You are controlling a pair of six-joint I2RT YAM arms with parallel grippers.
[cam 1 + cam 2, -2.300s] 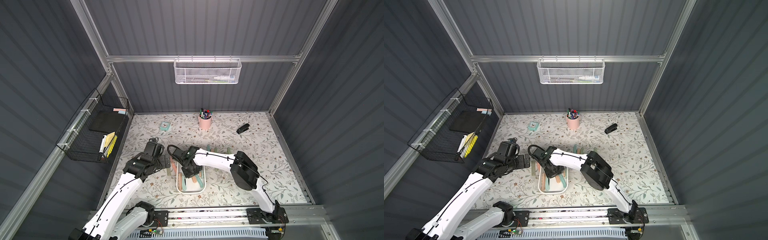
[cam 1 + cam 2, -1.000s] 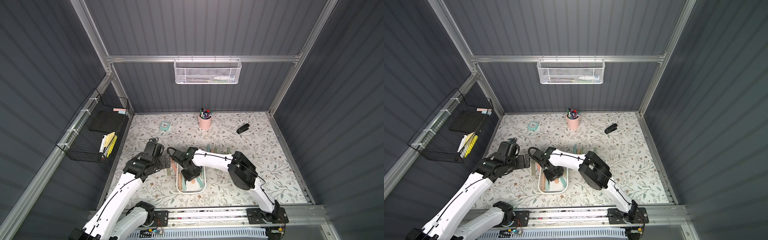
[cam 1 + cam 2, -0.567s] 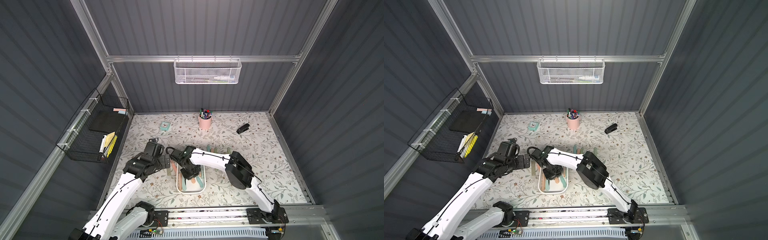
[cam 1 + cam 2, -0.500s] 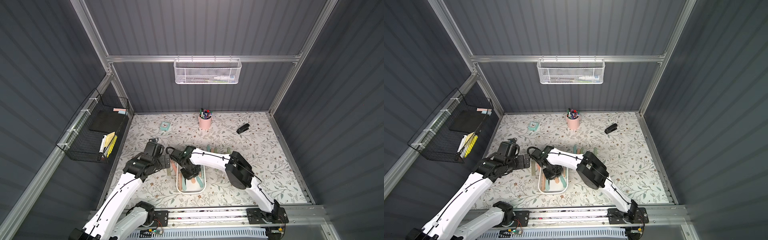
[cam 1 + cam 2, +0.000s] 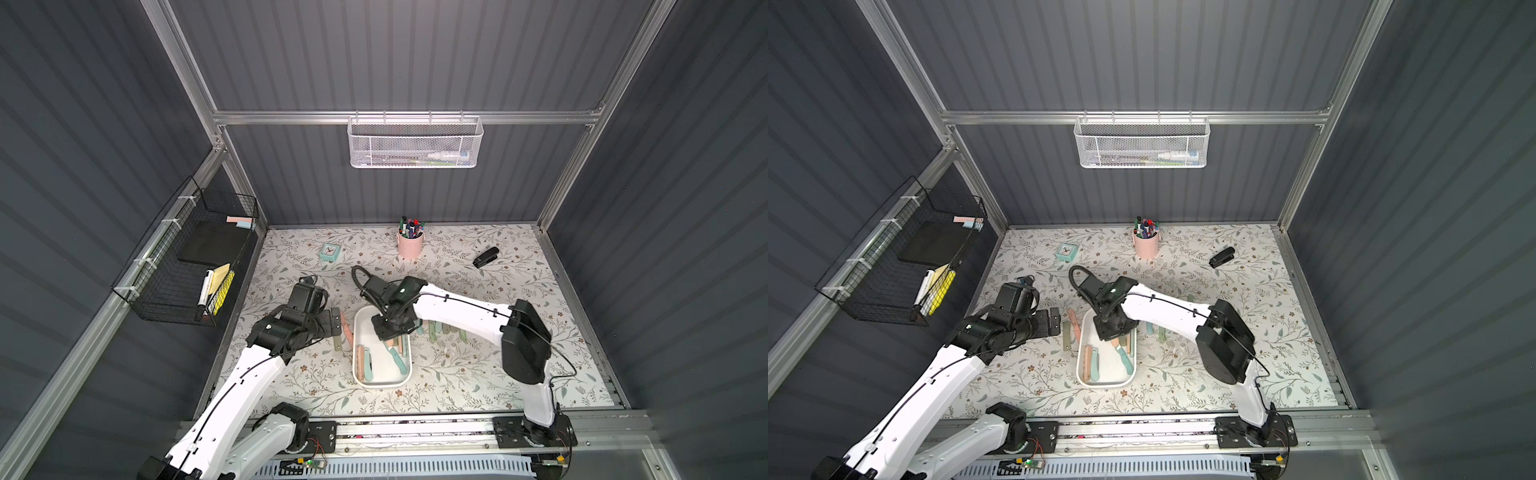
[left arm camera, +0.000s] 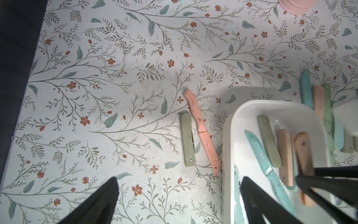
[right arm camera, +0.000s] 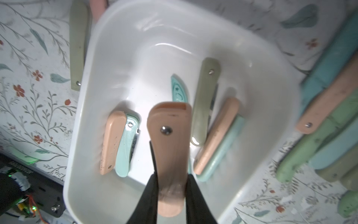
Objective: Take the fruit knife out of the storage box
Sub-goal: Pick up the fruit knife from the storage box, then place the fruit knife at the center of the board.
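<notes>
Fruit knife (image 7: pixel 168 139), a folded peach one, is pinched at one end between the closed fingers of the right gripper (image 7: pixel 170 174). It hangs within the outline of the storage box (image 7: pixel 135 35), above the knives lying in it. I cannot tell whether its far end touches anything.

I lift the knife up over the box. My left gripper (image 5: pixel 332 323) hovers just left of it, jaws spread wide with nothing between them. In its wrist view one finger crosses in front of the box's left rim. Between that gripper and the box, a green folded knife (image 6: pixel 188 139) and a pink knife (image 6: pixel 201 133) lie side by side on the floral table (image 5: pixel 457 374). The pink one is nearer the box wall.

Inside the box, a peach-and-teal pair (image 7: pixel 112 141) of folded knives lies pressed together along its left side. The held knife is over the middle. Toward the box's right wall lie a teal bladed knife (image 6: pixel 259 153), a green folded one and stacked peach and teal handles.

Just right of the box, a row of knives (image 5: pixel 440 330) in teal, peach and green lies packed close on the table.
</notes>
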